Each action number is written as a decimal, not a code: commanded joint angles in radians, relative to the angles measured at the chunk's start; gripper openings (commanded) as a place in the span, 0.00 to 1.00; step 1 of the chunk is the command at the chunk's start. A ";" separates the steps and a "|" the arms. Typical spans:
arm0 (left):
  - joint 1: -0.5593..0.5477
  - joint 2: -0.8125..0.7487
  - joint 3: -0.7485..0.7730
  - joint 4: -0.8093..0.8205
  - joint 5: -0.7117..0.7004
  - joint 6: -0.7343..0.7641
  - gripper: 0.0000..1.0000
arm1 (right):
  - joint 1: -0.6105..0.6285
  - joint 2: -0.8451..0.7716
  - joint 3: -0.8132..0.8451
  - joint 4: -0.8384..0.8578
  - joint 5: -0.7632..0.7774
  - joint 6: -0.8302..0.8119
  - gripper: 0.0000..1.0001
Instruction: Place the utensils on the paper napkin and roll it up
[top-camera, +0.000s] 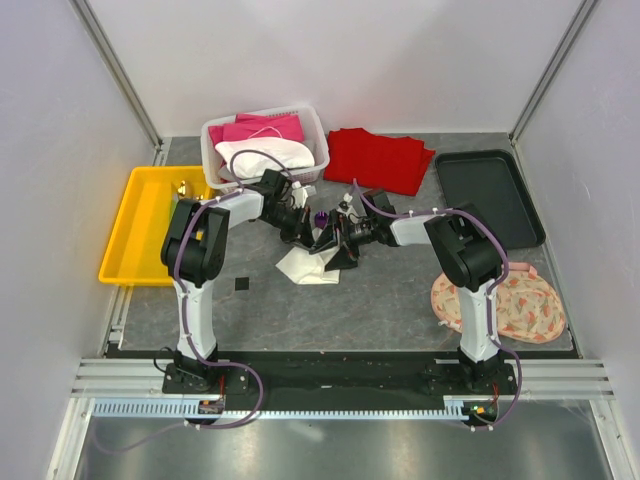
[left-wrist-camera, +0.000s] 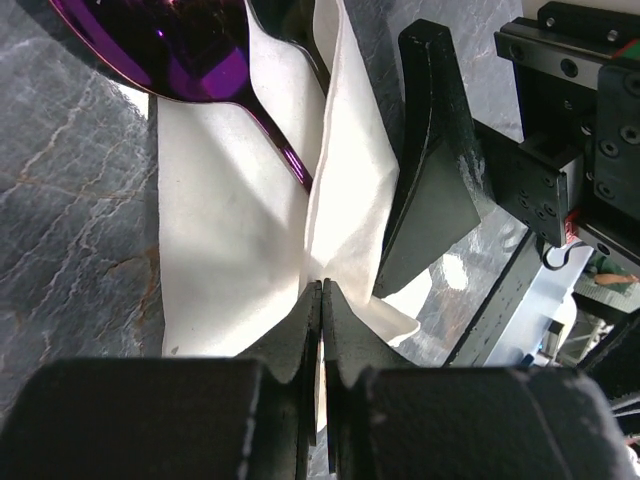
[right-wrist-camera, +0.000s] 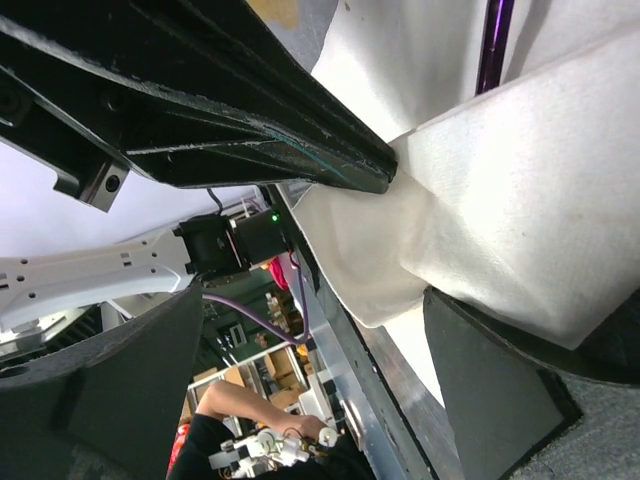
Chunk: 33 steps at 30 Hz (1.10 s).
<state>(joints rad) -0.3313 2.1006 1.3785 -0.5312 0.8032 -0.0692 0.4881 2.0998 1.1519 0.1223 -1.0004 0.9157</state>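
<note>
Left gripper (left-wrist-camera: 322, 292) is clenched on a raised fold of the paper napkin (left-wrist-camera: 225, 250), with the sheet pinched between both fingertips and pulled up into a ridge. The napkin lies on the grey table (top-camera: 380, 300) at mid-table, between the two arms, and is partly crumpled. The purple spoon (left-wrist-camera: 170, 50) rests on the napkin. Its bowl is at the far edge of the sheet, and its handle runs down toward the pinched fold and goes under it.

Right gripper (right-wrist-camera: 310, 300) has its jaws spread wide and grasps nothing. In the left wrist view one of its fingers (left-wrist-camera: 430, 180) stands just beside the raised fold, on the opposite side from the spoon. The right wrist view shows the napkin (right-wrist-camera: 500, 200) bunched up in front of the open jaws and held at the top by the left gripper's fingers (right-wrist-camera: 250, 140).

The yellow tray (top-camera: 125, 240) is at the left. A small shiny item in its far corner is possibly another utensil but is too small to tell. The white basket (top-camera: 212, 160) holding fabric and the red cloth (top-camera: 380, 160) sit at the back. The black tray (top-camera: 490, 195) is at the back right.
</note>
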 joint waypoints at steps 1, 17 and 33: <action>0.005 -0.060 0.004 -0.027 -0.027 0.055 0.06 | 0.000 -0.026 -0.018 0.094 0.042 0.061 0.98; 0.009 -0.079 0.007 -0.027 -0.009 0.052 0.08 | 0.020 -0.046 -0.032 0.148 0.048 0.112 0.98; 0.018 -0.116 -0.039 0.004 0.116 0.008 0.18 | 0.027 -0.014 -0.023 0.112 0.049 0.054 0.98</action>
<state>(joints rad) -0.3088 2.0209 1.3643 -0.5369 0.8711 -0.0547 0.5091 2.0933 1.1225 0.2386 -0.9596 1.0069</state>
